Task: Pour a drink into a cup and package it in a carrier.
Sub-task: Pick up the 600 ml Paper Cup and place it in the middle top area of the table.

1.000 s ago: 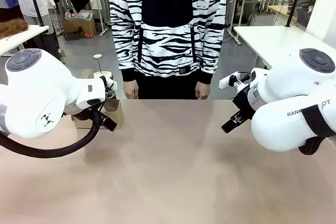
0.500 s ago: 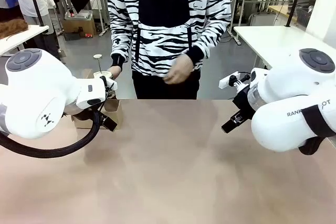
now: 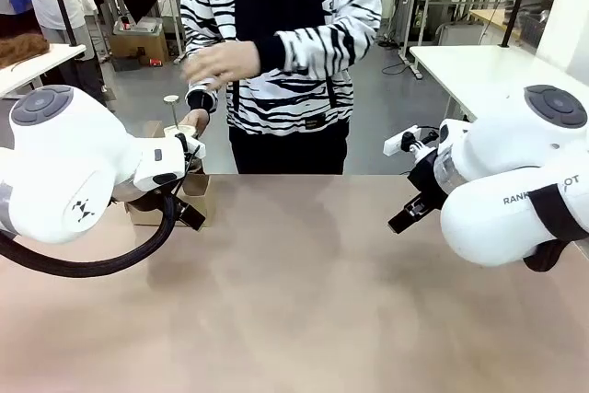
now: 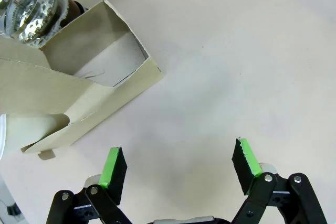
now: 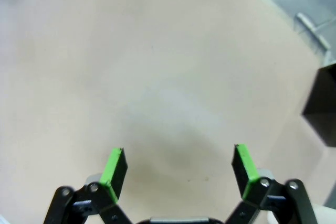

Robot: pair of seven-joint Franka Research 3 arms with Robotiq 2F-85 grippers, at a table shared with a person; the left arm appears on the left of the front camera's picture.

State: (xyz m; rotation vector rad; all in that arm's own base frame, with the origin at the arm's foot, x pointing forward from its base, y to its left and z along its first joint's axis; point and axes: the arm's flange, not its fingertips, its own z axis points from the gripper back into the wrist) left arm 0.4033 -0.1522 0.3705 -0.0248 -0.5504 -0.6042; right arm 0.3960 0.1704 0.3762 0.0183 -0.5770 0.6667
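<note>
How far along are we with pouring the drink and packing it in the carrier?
Done: nothing I can see; the carrier compartment facing the left wrist camera is empty. In hand: the person's hand is at the top of the jug beside the carrier, while the left pincer and right pincer hang open over the table, holding nothing. Left: the pouring and the packing.

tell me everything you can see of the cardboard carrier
The carrier is plain brown cardboard, folded into a low open-topped box with thin walls, a rectangular pocket that looks empty and a raised flap. It sits on the table near the robot's left arm. A glass jug stands at its far end; contact is unclear. The open left hand hovers short of it, not touching.
</note>
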